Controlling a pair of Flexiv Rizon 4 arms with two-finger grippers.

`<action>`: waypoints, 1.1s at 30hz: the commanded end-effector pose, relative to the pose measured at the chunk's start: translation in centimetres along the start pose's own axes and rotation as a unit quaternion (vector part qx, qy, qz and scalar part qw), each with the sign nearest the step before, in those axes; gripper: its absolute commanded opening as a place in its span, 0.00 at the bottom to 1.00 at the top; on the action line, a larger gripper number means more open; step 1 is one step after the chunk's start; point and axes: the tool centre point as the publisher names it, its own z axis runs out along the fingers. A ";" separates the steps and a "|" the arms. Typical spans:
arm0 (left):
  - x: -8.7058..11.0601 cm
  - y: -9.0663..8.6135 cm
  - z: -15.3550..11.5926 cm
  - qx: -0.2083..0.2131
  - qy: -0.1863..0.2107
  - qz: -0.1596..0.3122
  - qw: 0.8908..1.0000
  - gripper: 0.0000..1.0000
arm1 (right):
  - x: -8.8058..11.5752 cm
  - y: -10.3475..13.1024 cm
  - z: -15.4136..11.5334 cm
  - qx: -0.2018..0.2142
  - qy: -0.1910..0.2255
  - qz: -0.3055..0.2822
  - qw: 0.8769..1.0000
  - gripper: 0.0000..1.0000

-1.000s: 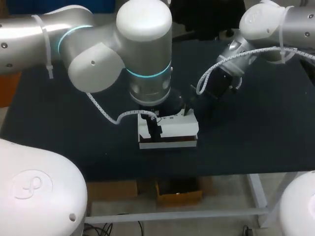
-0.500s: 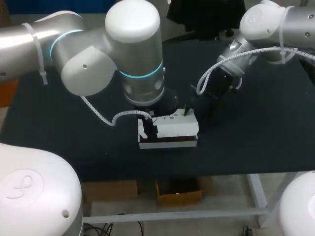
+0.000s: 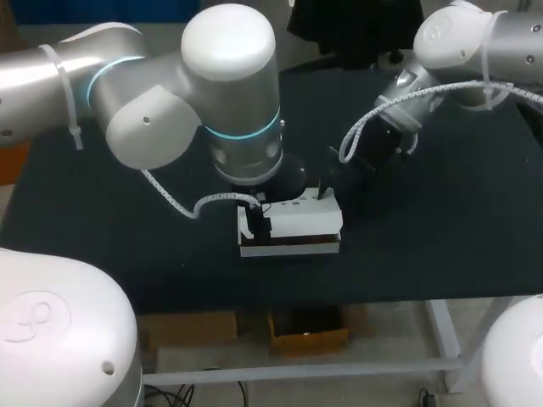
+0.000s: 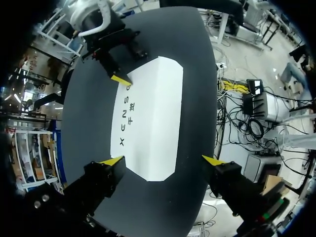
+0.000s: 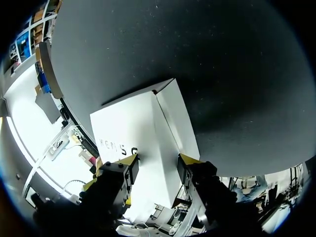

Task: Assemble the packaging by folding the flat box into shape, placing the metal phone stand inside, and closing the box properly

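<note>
Left gripper: fingers wide apart over one end of white rectangular cardboard box, no clamp. Right gripper: fingers narrowly apart, tips at box's opposite end. Over last second our left arm shifted slightly outward. Box unmoved, flat on black table. We judge box shaped, top not fully closed, stand unseen.

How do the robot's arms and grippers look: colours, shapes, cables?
The left arm and right arm are silver tubes with rounded white joints; a teal ring circles the left one. White cable ties and a coiled white cable run along each. The left gripper and right gripper are black, yellow-tipped.
</note>
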 end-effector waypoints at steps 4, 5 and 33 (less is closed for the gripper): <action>-1.2 -0.5 1.0 0.007 0.035 0.008 0.999 0.96 | -0.1 0.1 0.0 0.003 0.001 -0.001 1.000 0.48; -1.3 -0.6 1.1 0.011 0.042 0.009 0.999 0.94 | -0.1 0.1 0.0 0.003 0.001 -0.001 1.000 0.48; -1.0 -1.5 3.1 0.008 0.025 -0.005 1.000 0.94 | -0.1 0.1 0.0 0.003 0.001 -0.001 1.000 0.47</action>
